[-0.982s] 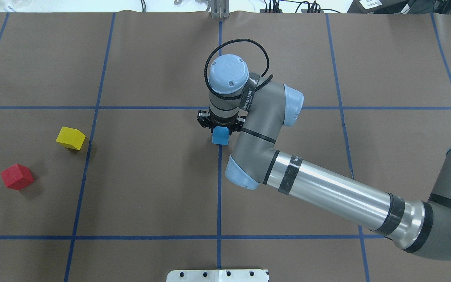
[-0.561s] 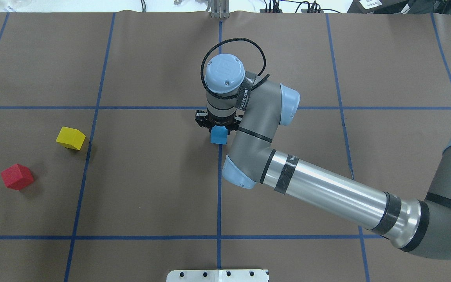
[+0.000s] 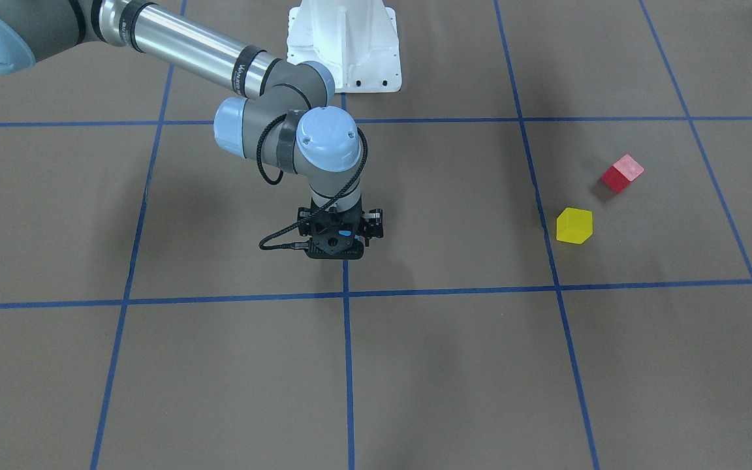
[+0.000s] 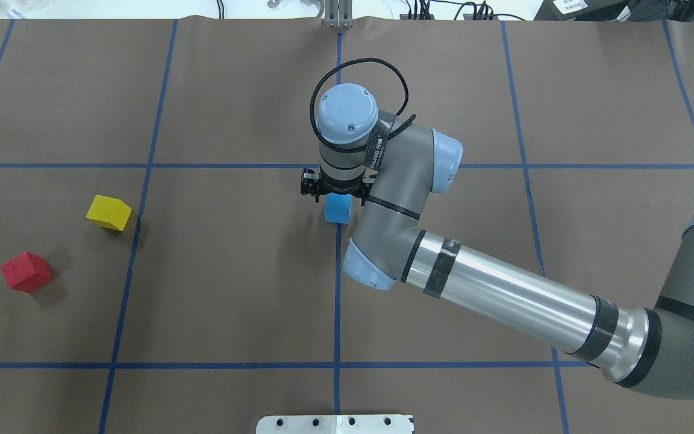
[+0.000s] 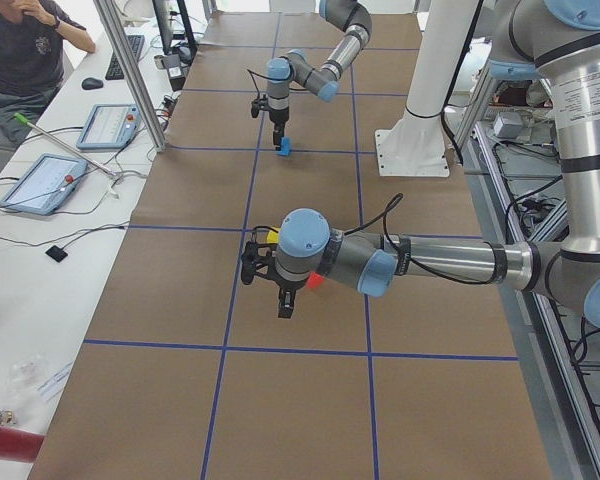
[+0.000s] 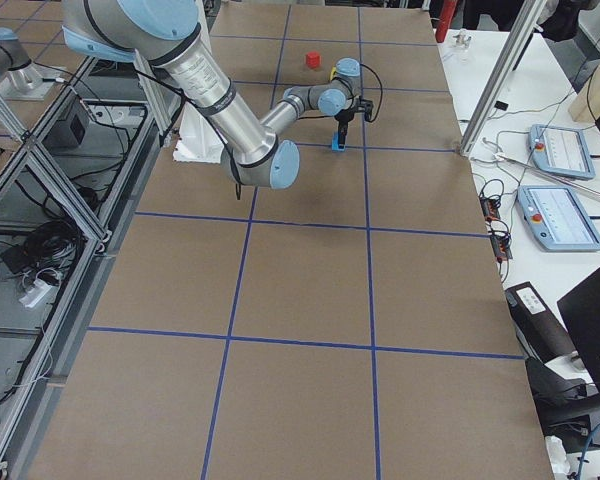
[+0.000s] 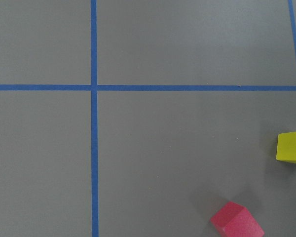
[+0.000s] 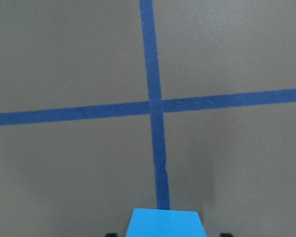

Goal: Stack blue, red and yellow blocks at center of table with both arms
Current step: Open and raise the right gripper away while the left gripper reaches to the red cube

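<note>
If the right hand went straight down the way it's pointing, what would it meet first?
The blue block, which sits directly beneath the right hand on the table. The hand seems to straddle it, so its tips might touch the table first; depth is unclear.

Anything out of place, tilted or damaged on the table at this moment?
Nothing stands out. The blue block sits flat on the table, on the centre tape line, under the right gripper. The yellow block and red block lie apart from each other on the robot's left, both intact.
</note>
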`<state>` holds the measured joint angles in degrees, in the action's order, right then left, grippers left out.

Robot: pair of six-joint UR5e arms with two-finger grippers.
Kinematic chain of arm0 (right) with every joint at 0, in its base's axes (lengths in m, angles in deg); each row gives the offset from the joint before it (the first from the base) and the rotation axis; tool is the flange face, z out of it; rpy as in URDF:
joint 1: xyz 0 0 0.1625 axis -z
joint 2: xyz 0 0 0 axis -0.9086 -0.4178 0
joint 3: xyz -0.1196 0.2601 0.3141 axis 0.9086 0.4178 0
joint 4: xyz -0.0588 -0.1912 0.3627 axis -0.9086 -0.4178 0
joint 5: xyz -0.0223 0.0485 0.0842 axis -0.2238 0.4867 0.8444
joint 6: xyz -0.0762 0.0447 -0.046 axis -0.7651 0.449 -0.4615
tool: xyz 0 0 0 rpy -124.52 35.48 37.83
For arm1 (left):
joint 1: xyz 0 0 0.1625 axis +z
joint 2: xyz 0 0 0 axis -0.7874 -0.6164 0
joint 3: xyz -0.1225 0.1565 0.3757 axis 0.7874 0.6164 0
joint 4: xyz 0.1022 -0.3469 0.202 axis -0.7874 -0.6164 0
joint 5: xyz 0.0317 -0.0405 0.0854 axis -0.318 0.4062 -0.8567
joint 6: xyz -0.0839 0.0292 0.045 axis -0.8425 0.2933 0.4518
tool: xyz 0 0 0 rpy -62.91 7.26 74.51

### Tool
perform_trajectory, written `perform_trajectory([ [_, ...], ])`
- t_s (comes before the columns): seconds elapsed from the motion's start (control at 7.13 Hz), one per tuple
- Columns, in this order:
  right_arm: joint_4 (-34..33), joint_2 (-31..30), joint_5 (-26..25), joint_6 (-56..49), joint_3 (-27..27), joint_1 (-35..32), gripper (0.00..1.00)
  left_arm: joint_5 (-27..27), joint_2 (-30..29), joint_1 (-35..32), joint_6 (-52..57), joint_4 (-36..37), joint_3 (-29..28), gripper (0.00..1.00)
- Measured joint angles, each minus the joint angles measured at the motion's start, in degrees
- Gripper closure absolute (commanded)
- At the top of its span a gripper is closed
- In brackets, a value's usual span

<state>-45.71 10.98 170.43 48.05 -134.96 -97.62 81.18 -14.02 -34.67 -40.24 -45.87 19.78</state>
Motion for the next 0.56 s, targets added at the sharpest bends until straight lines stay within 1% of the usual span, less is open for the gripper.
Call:
perform_trajectory([
  [0.28, -0.72, -0.29, 1.1, -1.22, -1.53, -1.12, 0.0, -0.48, -1.25, 0.77, -2.06, 0.09, -0.14, 0.01],
  [0.42, -2.28, -1.94, 2.21, -1.44, -5.05, -2.52, 0.0, -1.25, -3.58, 2.83, -5.38, -0.42, -0.1, 0.01],
  [0.56, -3.99, -6.39, 3.99, -1.68, -11.51, -4.55, 0.0, -4.1, -5.69, 6.7, -8.68, -1.36, 0.04, 0.01],
])
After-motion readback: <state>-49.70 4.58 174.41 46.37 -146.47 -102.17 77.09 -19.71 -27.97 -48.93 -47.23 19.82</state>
